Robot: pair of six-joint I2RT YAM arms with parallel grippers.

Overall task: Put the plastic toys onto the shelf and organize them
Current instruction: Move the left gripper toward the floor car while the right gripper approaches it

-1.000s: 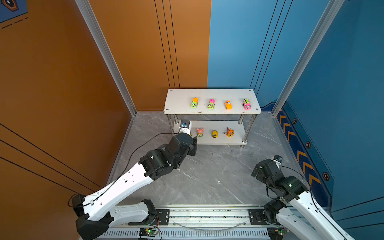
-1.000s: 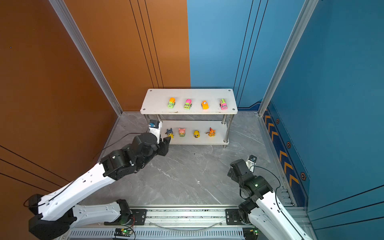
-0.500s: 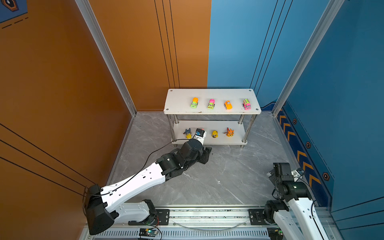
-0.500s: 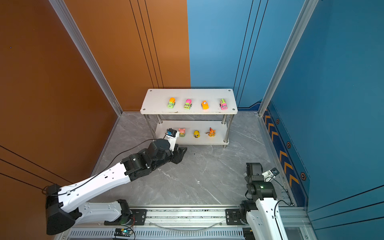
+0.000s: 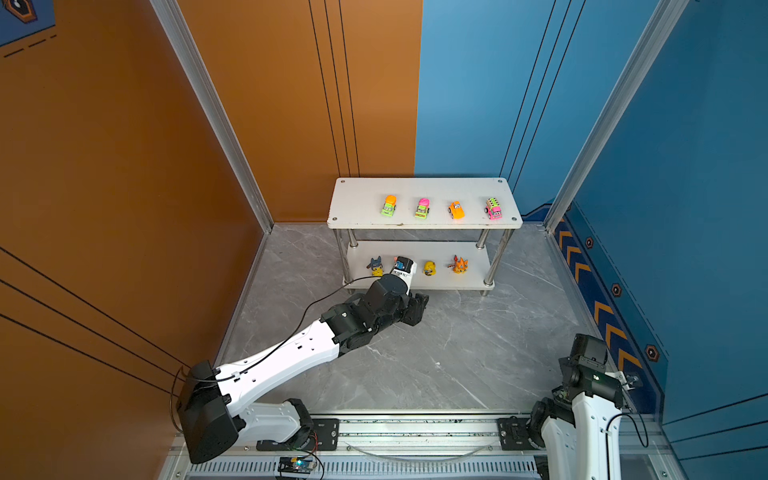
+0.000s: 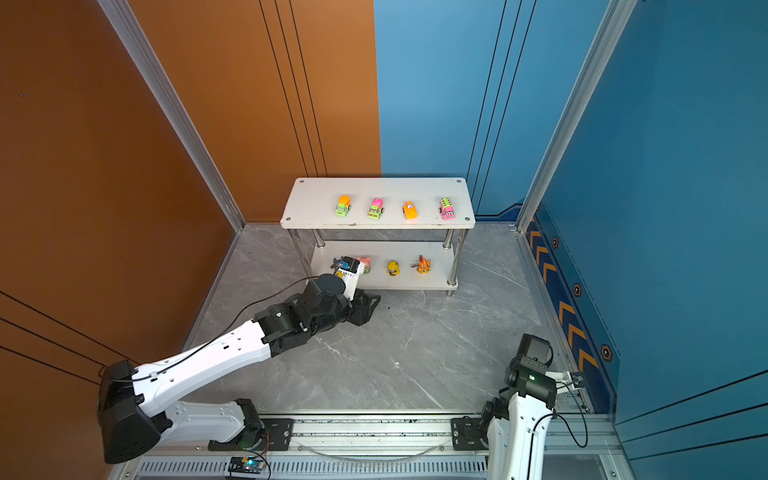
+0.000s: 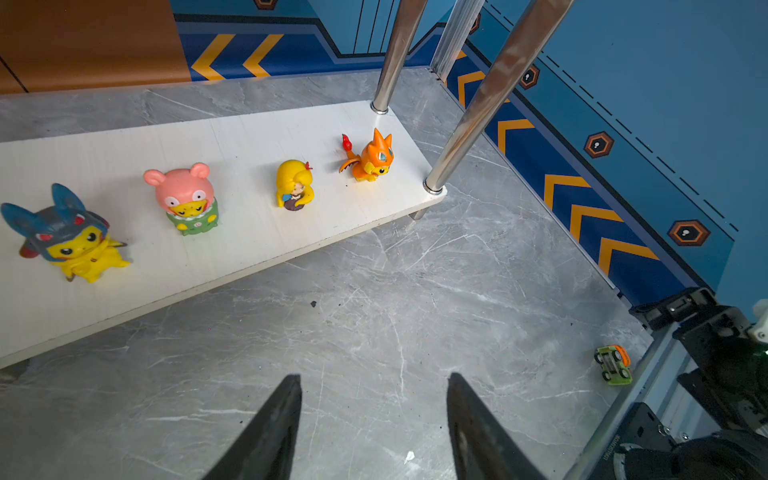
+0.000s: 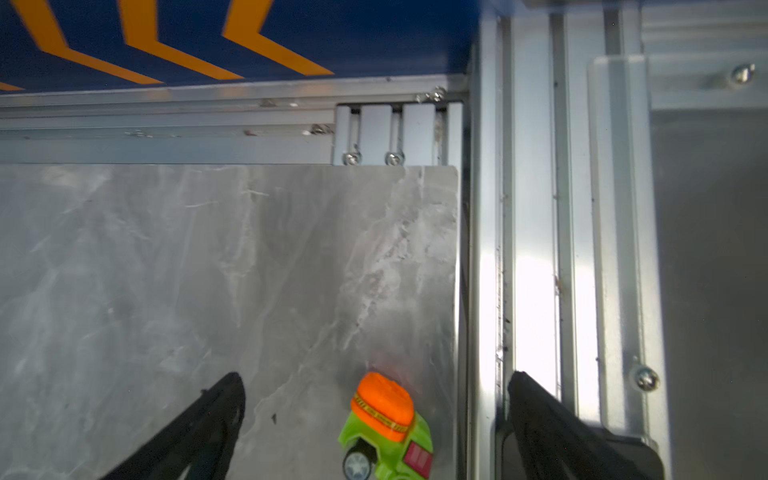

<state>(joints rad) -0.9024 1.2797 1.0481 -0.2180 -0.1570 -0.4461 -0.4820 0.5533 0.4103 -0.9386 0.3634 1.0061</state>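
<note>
The low two-tier shelf with white boards and chrome legs (image 5: 357, 199) sits at the far edge of the grey marble desk (image 5: 457, 353), and we count eight toys on it.

The top board has four cars in a tidy row, well apart:
- the green plastic car with an orange roof (image 5: 389, 205)
- the green plastic car with a pink roof (image 5: 422, 208)
- the all-orange plastic car (image 5: 456, 210)
- the pink plastic car with a green roof (image 5: 493, 208)

The lower board (image 7: 232, 137) shows best from the left wrist, and all four figurines there are upright:
- the yellow figurine in a blue-grey hood (image 7: 66, 237)
- the pink-hooded figurine on a green base (image 7: 185, 199)
- the small yellow figurine (image 7: 294, 185)
- the orange winged figurine (image 7: 370, 156), nearest the chrome leg

The ninth toy, a stray green plastic car with an orange top (image 8: 386, 428), is on the desk in its near right corner. It's just beside the aluminium rail (image 8: 536, 291), and to us it looks tipped on its side.

The left arm stretches low across the desk from the near left. The left gripper (image 7: 374, 378) is just in front of the lower board's front edge, with its jaws apart and nothing between them. The right arm is folded up over its base with the wrist pointing down. The right gripper (image 8: 376, 376) is spread wide above the stray car without touching it.
</note>
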